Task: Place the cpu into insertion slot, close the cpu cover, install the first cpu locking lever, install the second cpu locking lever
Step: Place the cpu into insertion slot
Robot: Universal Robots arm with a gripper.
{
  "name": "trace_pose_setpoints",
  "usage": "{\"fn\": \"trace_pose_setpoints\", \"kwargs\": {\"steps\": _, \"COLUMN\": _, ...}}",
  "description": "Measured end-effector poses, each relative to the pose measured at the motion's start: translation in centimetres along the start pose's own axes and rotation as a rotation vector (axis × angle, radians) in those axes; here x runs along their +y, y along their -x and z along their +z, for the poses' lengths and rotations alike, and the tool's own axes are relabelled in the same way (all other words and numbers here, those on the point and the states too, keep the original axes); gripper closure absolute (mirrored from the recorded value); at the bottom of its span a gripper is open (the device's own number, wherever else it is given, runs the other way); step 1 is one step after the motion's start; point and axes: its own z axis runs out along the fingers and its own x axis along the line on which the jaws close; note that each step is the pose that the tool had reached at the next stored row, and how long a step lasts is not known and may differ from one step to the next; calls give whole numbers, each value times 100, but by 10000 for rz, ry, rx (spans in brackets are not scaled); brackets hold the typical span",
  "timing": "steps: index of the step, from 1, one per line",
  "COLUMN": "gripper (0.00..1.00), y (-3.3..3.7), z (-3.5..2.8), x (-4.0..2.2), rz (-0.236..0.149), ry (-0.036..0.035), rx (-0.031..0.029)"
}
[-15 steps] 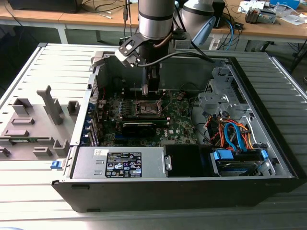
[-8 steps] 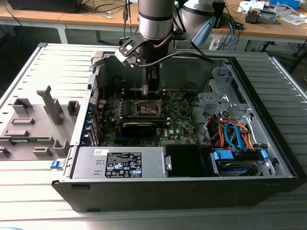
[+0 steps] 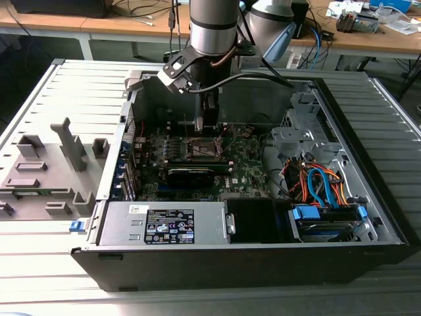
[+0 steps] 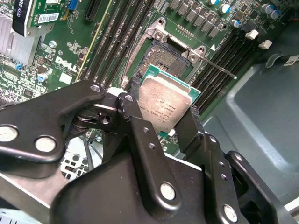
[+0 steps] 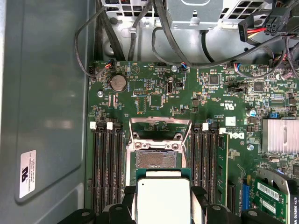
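In both wrist views, my gripper is shut on the cpu, a square chip with a silvery face and a green edge, its black fingers pressing on two opposite sides. The cpu hangs tilted just above and a little short of the insertion slot, whose dark centre lies bare. The cpu cover, a silvery frame, stands swung open on the slot's far side. A thin locking lever sticks out beside the slot. In the exterior view the gripper hangs inside the computer case over the slot.
Black memory slots flank the slot on both sides. A finned heatsink and cable bundles lie nearby. The case walls, power supply and drive cage hem in the board. A grey fixture tray lies at the exterior view's left.
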Motion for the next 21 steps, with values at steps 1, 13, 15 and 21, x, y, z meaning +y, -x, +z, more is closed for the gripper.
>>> {"fn": "trace_pose_setpoints", "kwargs": {"steps": 1, "gripper": 45, "y": 0, "z": 1, "x": 0, "rz": 0, "ry": 0, "rx": 0}}
{"fn": "trace_pose_setpoints", "kwargs": {"steps": 13, "gripper": 45, "y": -1, "z": 33, "x": 0, "rz": 0, "ry": 0, "rx": 0}}
{"fn": "trace_pose_setpoints", "kwargs": {"steps": 15, "gripper": 45, "y": -1, "z": 42, "x": 0, "rz": 0, "ry": 1, "rx": 2}}
{"fn": "trace_pose_setpoints", "kwargs": {"steps": 21, "gripper": 45, "y": -1, "z": 84, "x": 0, "rz": -1, "ry": 0, "rx": 0}}
